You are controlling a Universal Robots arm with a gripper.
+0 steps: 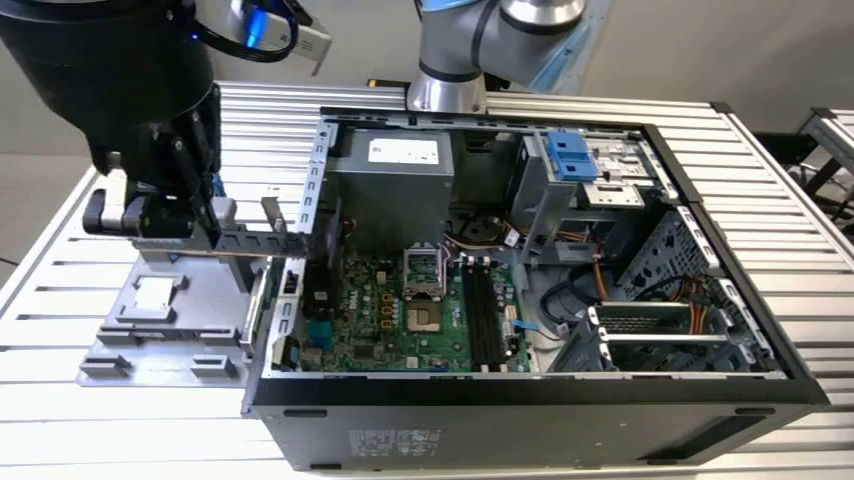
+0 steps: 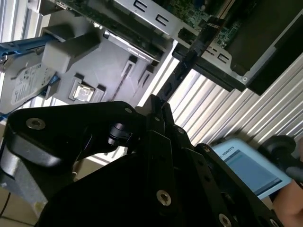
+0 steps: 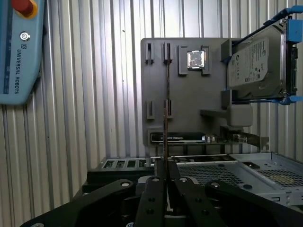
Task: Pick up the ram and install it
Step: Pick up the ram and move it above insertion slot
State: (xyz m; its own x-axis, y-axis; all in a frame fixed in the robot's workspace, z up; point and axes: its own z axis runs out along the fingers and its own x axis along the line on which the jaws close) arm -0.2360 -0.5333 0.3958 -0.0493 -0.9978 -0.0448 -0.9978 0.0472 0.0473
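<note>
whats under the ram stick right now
The grey holder tray, with a small square chip and a hard drive on it. The ram, edge-on, covers a thin strip of tray; its near end sits between the jaws.

Matte black end effector (image 3: 166,182), 2 linked fingers (image 3: 152,198), silver screws (image 2: 163,197); silver-grey arm (image 1: 450,85), blue joint caps (image 1: 574,55).
</note>
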